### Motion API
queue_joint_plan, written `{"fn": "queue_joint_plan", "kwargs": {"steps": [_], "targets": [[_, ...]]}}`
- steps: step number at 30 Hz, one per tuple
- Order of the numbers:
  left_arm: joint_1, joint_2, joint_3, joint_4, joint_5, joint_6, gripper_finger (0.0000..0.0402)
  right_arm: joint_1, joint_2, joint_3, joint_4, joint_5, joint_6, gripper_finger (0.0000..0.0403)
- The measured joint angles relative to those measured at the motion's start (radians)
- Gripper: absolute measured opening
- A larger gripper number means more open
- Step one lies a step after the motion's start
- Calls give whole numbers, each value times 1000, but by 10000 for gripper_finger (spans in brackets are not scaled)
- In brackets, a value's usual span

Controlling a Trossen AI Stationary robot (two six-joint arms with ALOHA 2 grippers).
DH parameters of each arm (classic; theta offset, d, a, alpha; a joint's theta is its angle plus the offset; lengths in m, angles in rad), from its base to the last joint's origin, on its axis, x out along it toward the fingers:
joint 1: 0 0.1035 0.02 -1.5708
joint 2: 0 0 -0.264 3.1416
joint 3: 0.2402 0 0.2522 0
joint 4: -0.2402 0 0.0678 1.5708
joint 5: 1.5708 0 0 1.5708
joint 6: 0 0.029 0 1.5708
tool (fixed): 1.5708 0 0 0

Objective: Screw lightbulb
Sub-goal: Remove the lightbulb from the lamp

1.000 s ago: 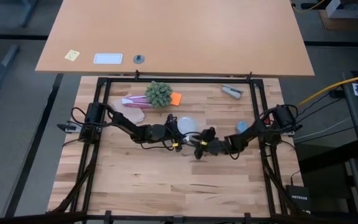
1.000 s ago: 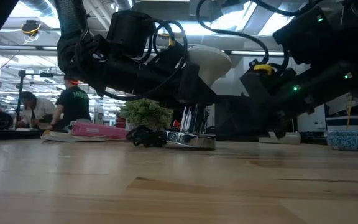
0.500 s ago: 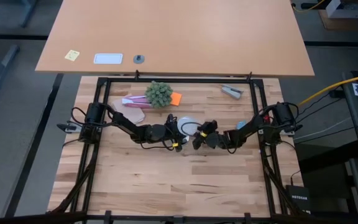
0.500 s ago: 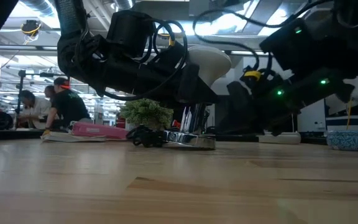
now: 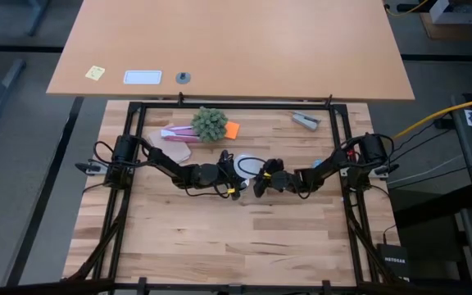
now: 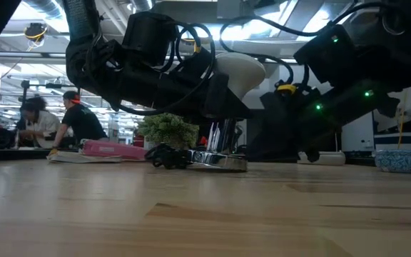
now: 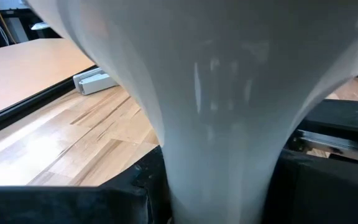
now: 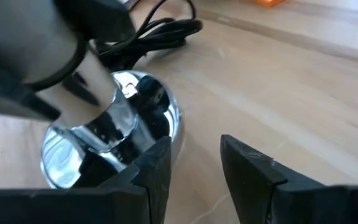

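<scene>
The frosted white lightbulb [image 6: 241, 70] stands upright, its narrow end down in the chrome socket disc [image 6: 220, 163] on the table. The socket [image 8: 107, 140] lies flat, and its black cord [image 8: 160, 31] trails off behind it. My left gripper [image 5: 238, 174] reaches in from the table's left and is shut on the bulb. My right gripper [image 8: 191, 168] is low beside the socket on its right, open, with bare wood between its fingers. One of its fingers [image 8: 157, 165] stands right at the socket's rim. My left gripper pinches the bulb's tapering neck [image 7: 216, 155] between its two fingers, below the dome. The fingers come nearly level from the table's left and lie across the neck. The bulb stands upright with its lower end in the socket. My right gripper has one finger against or just beside the socket's rim [image 8: 166, 127]; I cannot tell whether it touches.
A green plant [image 5: 210, 123], a pink packet [image 5: 174, 133] and an orange piece [image 5: 233, 129] lie at the far left. A grey tool [image 5: 306, 120] lies far right, and a blue object [image 5: 319, 166] sits near the right arm. People [image 6: 77, 121] work in the room beyond.
My right gripper has swung toward the table's far edge, in toward the socket, rolling slightly, and now stands close beside it. The bulb and socket have stayed in place.
</scene>
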Motion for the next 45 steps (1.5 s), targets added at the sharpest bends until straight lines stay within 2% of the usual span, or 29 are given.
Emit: {"fn": "queue_joint_plan", "kwargs": {"steps": [11, 21, 28, 33, 40, 45], "targets": [[1, 0, 0, -2, 0, -16, 159, 76, -87, 0, -3, 65, -134, 143], [2, -3, -1, -12, -32, -26, 243, 89, -115, 0, -27, 102, -173, 143], [-2, -44, -2, -17, -31, 58, 255, 89, -116, -1, -32, 104, -172, 143], [-2, -73, -2, -79, -31, 48, 255, 89, -116, -1, -36, 104, -172, 143], [-2, -143, -2, -306, -33, -18, 255, 89, -116, -1, -56, 103, -173, 143], [-1, -176, -2, -382, -33, -29, 255, 89, -116, -1, -59, 103, -173, 143]]}}
